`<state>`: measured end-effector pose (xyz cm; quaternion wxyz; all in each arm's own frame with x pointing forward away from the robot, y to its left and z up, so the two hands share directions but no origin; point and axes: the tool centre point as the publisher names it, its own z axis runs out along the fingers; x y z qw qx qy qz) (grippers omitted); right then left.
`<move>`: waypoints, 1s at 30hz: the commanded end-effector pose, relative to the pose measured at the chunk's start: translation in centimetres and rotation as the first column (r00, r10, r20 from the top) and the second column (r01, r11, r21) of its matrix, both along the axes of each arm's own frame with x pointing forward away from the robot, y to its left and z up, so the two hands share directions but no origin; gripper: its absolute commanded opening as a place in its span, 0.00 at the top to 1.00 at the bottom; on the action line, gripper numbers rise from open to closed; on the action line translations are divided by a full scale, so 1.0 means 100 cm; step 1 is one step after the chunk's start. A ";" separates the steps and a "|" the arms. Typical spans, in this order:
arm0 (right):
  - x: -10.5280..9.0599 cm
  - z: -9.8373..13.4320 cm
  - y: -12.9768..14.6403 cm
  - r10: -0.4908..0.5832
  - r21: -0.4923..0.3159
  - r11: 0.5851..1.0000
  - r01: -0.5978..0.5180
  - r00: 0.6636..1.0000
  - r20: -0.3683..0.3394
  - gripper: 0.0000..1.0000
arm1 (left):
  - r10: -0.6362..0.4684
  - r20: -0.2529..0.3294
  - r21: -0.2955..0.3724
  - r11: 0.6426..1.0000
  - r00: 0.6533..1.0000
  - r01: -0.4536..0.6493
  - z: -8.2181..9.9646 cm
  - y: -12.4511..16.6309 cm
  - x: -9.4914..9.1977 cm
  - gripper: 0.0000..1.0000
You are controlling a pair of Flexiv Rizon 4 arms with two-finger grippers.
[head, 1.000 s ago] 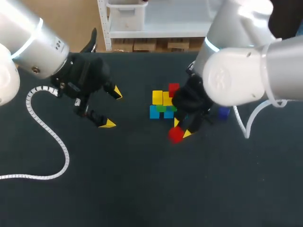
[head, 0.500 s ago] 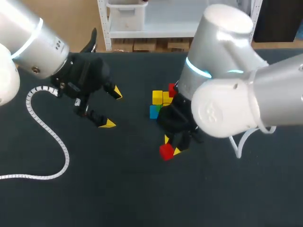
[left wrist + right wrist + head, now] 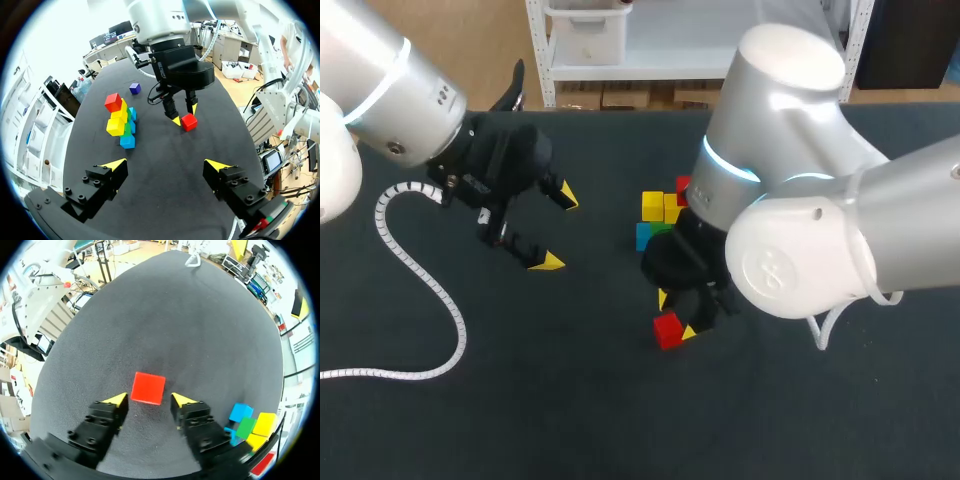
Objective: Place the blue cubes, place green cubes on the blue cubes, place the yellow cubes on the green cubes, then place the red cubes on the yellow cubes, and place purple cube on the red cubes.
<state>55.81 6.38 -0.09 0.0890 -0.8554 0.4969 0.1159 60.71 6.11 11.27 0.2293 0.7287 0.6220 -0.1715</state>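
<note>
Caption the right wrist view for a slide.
Right gripper at a red cube, the blue, green and yellow stack off to one side.

Red cube (image 3: 667, 329) at R end effector (image 3: 675, 315).

Robotics lab, no question. Hard to read it any other way with a big silver-white left arm (image 3: 390, 90) and an even chunkier right arm (image 3: 790, 200) leaning in over a dark, felt-like tabletop (image 3: 570, 400). Also a ribbed white cable (image 3: 370, 375) snaking loose across that tabletop. Plus a little stack of toy-like coloured cubes (image 3: 653, 207) and a stray red cube (image 3: 668, 329) near it.
</note>
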 end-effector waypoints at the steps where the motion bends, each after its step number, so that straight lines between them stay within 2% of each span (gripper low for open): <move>1: -0.002 0.006 -0.010 -0.027 0.020 0.999 0.027 0.999 0.018 0.00 | -0.002 0.000 0.000 1.000 1.000 0.002 0.000 0.000 0.001 0.00; 5: 0.003 0.018 -0.025 -0.083 0.063 0.995 0.082 0.996 0.014 0.00 | -0.002 0.000 0.000 1.000 1.000 0.002 0.000 0.000 0.001 0.00; 8: 0.008 0.034 -0.041 -0.137 0.135 0.981 0.137 0.990 -0.012 0.00 | -0.002 0.000 0.000 1.000 1.000 0.002 0.000 0.000 0.001 0.00; 12: 0.016 0.059 -0.070 -0.245 0.264 0.928 0.261 0.965 -0.092 0.00 | -0.002 0.000 0.000 1.000 1.000 0.002 0.000 0.000 0.001 0.00; 18: 0.037 0.085 -0.129 -0.397 0.410 0.801 0.437 0.899 -0.182 0.00 | -0.002 0.000 0.000 1.000 1.000 0.002 0.000 0.000 0.001 0.00; 22: 0.054 0.096 -0.170 -0.465 0.508 0.691 0.514 0.854 -0.232 0.00 | -0.002 0.000 0.000 1.000 1.000 0.002 0.000 0.000 0.001 0.00; 26: 0.069 0.100 -0.202 -0.499 0.589 0.591 0.551 0.823 -0.271 0.00 | -0.002 0.000 0.000 1.000 1.000 0.002 0.000 0.000 0.001 0.00; 30: 0.080 0.101 -0.224 -0.516 0.626 0.540 0.562 0.809 -0.281 0.00 | -0.002 0.000 0.000 1.000 1.000 0.002 0.000 0.000 0.001 0.00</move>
